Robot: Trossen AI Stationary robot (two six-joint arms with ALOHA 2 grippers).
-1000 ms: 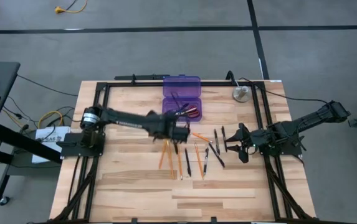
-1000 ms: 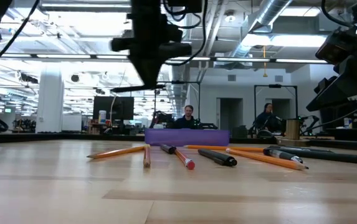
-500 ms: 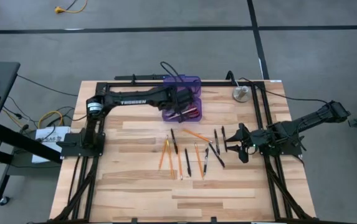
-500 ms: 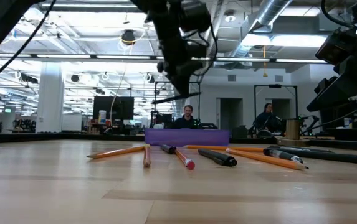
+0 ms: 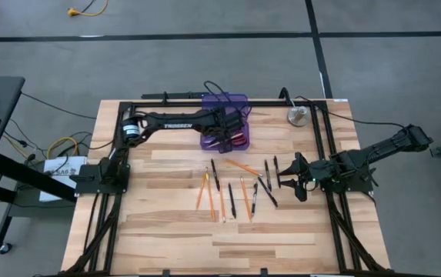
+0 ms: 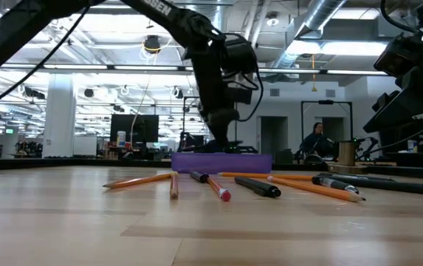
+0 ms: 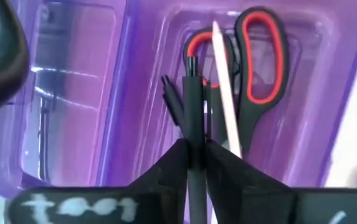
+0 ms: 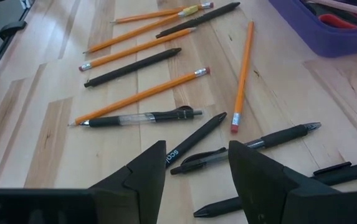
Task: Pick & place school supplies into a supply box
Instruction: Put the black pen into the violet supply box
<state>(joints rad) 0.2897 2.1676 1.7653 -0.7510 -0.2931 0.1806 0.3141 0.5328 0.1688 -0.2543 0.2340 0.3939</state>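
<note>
Now I have the left gripper over the purple supply box at the table's 12 o'clock, fingers pinching a black pen beside the scissors. I'd open wider, then rise clear of the walls. The right gripper waits open at 3 o'clock.

Open-plan lab: exposed ducts, workstations
</note>
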